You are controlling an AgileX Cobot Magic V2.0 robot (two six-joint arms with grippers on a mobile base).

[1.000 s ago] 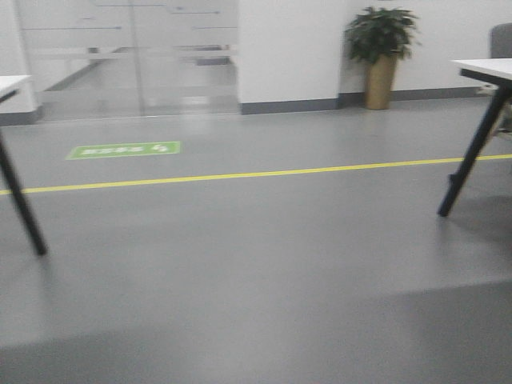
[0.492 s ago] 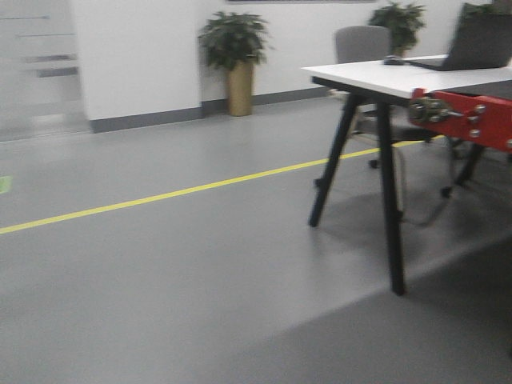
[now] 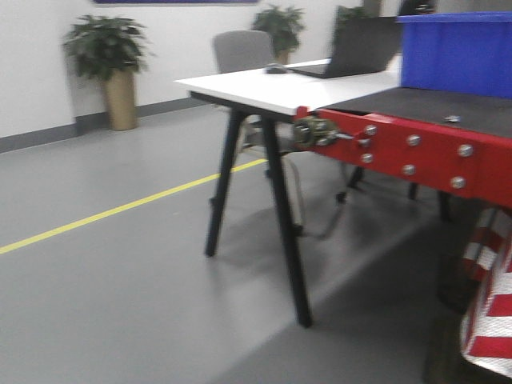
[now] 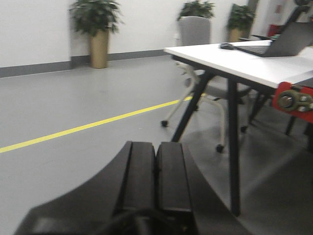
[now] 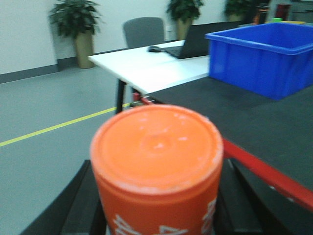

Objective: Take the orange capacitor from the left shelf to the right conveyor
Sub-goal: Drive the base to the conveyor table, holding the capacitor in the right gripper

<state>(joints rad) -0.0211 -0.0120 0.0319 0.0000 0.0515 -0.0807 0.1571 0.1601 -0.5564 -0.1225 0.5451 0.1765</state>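
1. Orange in colour, the capacitor (image 5: 156,166) fills the right wrist view. It is upright, its flat top faces the camera, and some white print shows low on its side.
2. The right gripper (image 5: 156,210) holds the capacitor. One black finger (image 5: 80,200) lies against each side, so the jaws are open only as wide as the capacitor.
3. The capacitor is held in the air on the near side of the right conveyor (image 5: 254,112), not resting on it. The glossy red edge (image 5: 266,174) passes just behind it.
4. Farther back on the dark belt stands a blue bin (image 5: 264,58).
5. The left gripper (image 4: 156,166) has its two black fingers pressed together with nothing between them. It hangs over the grey floor.
6. In the front view a white table (image 3: 272,90) stands right beside the conveyor; I cannot tell if they touch. A laptop (image 3: 352,50) is open on it, and a grey chair (image 3: 240,50) is behind.
7. A yellow line (image 3: 120,210) crosses the floor, and a potted plant (image 3: 108,56) stands by the wall.
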